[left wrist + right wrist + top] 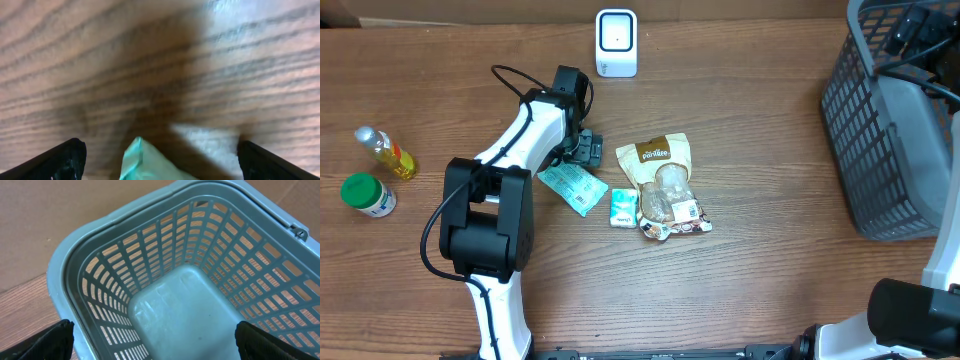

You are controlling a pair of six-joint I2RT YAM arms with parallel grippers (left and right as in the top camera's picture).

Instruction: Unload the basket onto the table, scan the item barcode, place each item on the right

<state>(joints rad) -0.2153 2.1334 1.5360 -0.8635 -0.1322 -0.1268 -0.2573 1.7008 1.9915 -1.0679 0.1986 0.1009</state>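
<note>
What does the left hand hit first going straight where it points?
Probably the teal packet: its corner lies between the fingers of the open left hand in the wrist view. Past it, only the wooden table. Depth is hard to judge.

Teal packet [576,188] lying flat, white scanner [616,43] apparently upright, well apart

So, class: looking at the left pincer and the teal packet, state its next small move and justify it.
Probably lower the left pincer and close on the teal packet: its jaws stand open, the packet's corner lies between them, nothing is held, and the scanner stands apart.
</note>
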